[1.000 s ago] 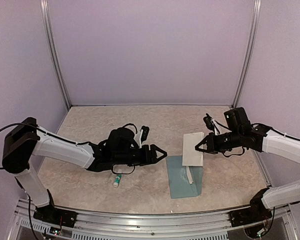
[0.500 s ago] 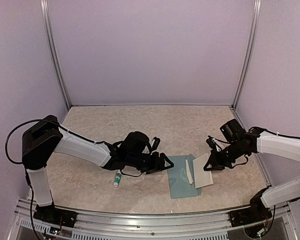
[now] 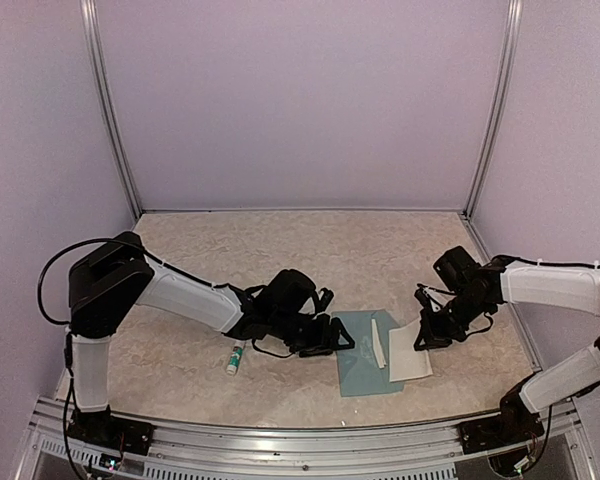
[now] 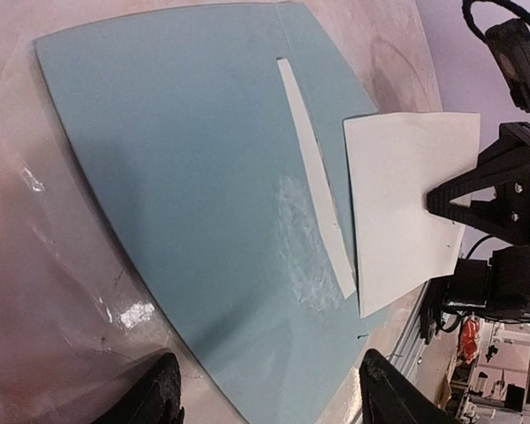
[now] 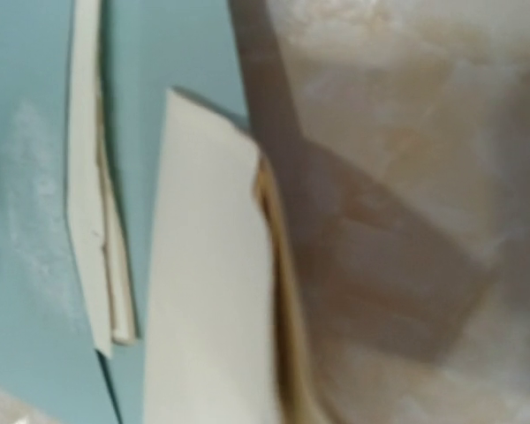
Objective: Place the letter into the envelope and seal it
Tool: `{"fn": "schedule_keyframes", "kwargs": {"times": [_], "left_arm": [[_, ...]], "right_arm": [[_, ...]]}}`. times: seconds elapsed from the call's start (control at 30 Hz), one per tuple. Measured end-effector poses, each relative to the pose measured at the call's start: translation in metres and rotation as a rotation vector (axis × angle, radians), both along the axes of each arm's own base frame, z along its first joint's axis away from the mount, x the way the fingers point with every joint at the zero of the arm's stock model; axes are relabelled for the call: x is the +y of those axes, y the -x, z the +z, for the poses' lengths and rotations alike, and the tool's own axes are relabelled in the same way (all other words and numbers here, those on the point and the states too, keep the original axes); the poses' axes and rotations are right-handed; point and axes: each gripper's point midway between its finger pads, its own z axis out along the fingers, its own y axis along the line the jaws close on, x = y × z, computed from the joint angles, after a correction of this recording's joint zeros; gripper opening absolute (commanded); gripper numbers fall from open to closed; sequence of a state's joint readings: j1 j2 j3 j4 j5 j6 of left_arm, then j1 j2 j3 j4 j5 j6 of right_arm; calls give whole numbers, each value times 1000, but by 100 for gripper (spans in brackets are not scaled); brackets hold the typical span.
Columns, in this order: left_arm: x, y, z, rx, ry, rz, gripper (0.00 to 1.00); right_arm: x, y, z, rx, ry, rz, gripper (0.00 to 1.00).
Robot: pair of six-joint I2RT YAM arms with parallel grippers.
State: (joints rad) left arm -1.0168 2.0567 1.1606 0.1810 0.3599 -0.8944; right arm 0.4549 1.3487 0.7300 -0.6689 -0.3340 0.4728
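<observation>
1. As I judge it, the step in hand is getting the letter into the envelope. It lies flat at the envelope's right side, overlapping that edge, and is not inside.
2. To do it well I'd pin the envelope first, then slide the letter in low and flat. I can't make out the opening from here.
3. My right hand sits low, right of the envelope, pinched shut on the letter's outer edge.
4. My left hand is stretched low to the envelope's left edge, fingers wide and holding nothing.
</observation>
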Motion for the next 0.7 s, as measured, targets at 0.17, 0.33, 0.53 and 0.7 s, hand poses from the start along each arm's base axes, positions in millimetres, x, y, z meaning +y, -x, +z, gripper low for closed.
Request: {"fn": "schedule_keyframes", "kwargs": {"times": [0.17, 0.33, 0.53, 0.7], "left_arm": [[-6, 0, 0, 5, 10, -19, 65], [-8, 1, 1, 7, 14, -27, 65], [-8, 1, 1, 9, 16, -31, 65], [-9, 1, 1, 12, 19, -35, 65]], "right_arm": [[0, 1, -9, 28, 13, 5, 0], [2, 1, -14, 44, 9, 8, 0], [10, -2, -20, 62, -24, 13, 0], [19, -3, -23, 72, -55, 19, 0]]}}
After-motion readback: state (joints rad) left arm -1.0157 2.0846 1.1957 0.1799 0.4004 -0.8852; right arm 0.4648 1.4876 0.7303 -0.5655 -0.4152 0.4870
